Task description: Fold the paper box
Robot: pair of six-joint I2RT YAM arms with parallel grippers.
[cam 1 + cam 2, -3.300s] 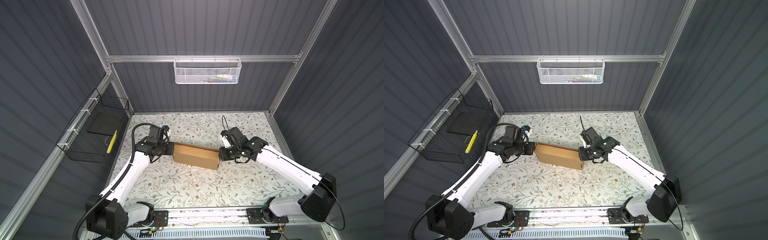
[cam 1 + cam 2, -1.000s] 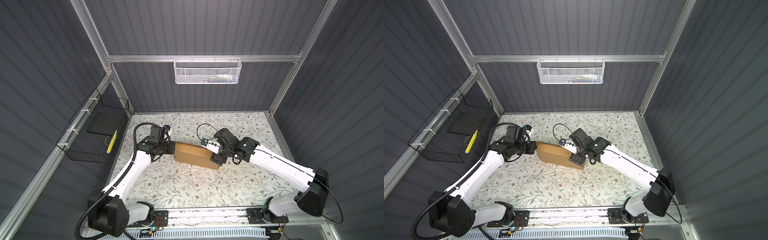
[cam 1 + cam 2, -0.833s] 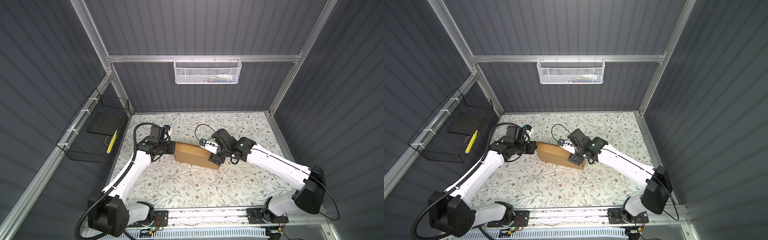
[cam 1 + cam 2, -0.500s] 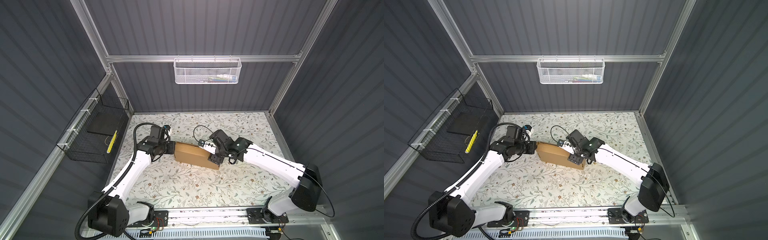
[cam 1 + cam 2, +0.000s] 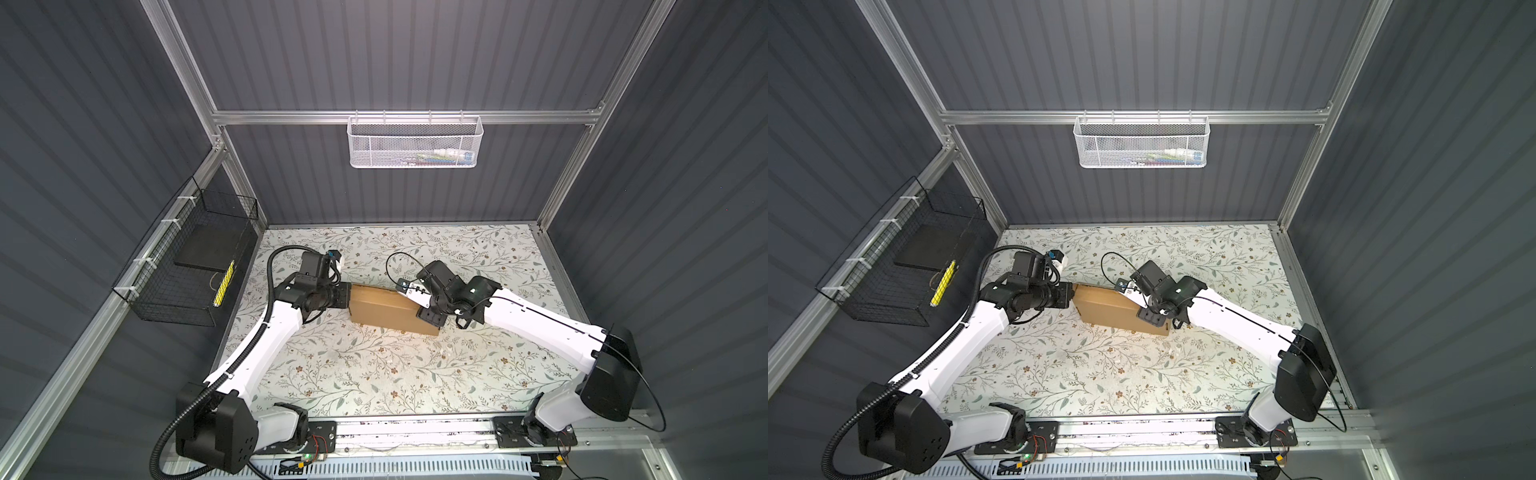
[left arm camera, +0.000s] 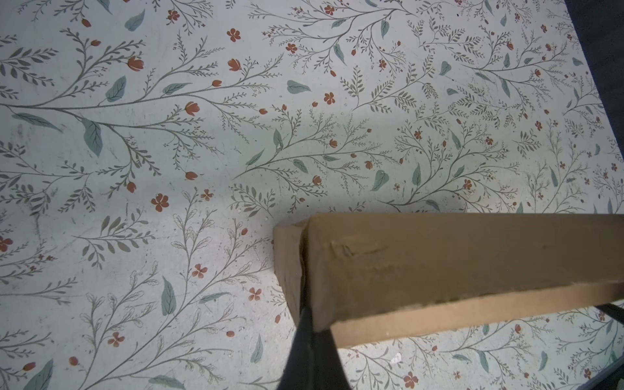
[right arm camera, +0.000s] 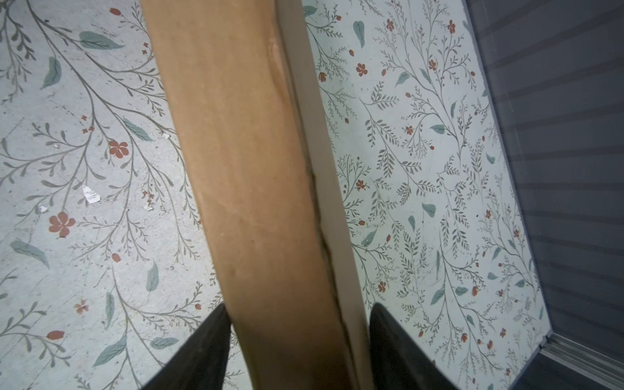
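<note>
**Two grippers working the ends of a paper box**

The paper box (image 5: 386, 309) is lying near the middle of the floral table (image 5: 374, 374), its long axis running from 9 o'clock towards 4 o'clock in both top views. The left gripper (image 5: 347, 296) is pinching a cardboard wall at the 9 o'clock end, fingers (image 6: 312, 341) pressed together on it. The right gripper (image 5: 424, 307) is straddling the opposite end with fingers (image 7: 206, 347) spread, one touching the box, the other just beside it.

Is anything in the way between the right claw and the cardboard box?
Nothing visible. The right gripper straddles the box at its end: one finger touches it, and the other stands just off the opposite face.
</note>
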